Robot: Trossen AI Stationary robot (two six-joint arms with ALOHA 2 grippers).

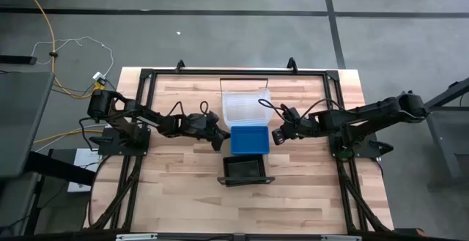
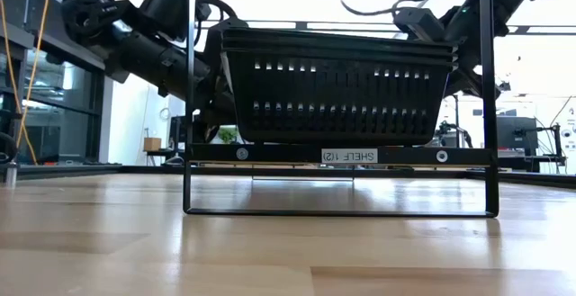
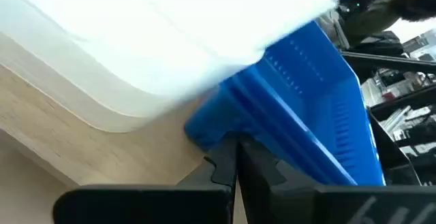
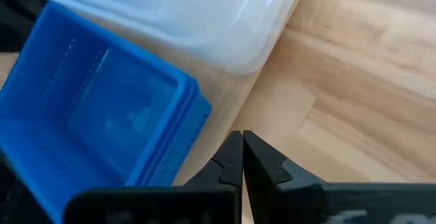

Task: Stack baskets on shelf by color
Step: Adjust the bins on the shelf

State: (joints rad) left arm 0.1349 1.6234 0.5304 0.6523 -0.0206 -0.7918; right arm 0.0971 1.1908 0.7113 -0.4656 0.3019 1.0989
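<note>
Three baskets stand in a row on the shelf (image 1: 245, 85), each on its base: a clear one (image 1: 246, 106) farthest, a blue one (image 1: 249, 138) in the middle, and a black perforated one (image 1: 245, 169) nearest, which fills the low view (image 2: 333, 85). My left gripper (image 1: 218, 141) is shut just left of the blue basket. In the left wrist view its tips (image 3: 234, 157) sit at the blue basket's (image 3: 306, 108) lower corner. My right gripper (image 1: 278, 135) is shut just right of the blue basket, its tips (image 4: 240, 150) a little short of that basket's corner (image 4: 194, 112). My left gripper's shut fingertips (image 3: 221, 159) stand right at the blue basket's lower corner (image 3: 208, 132), coming at it from the table's left and slanting slightly down. I cannot tell whether they touch it. The basket sits flat on the shelf.
The shelf's thin dark frame (image 2: 189, 183) rises above the planked tabletop (image 1: 183, 197), and its front rail (image 2: 270, 155) carries a white label. A larger dark frame (image 1: 146, 76) runs round the table. Open tabletop lies near and to both sides of the shelf.
</note>
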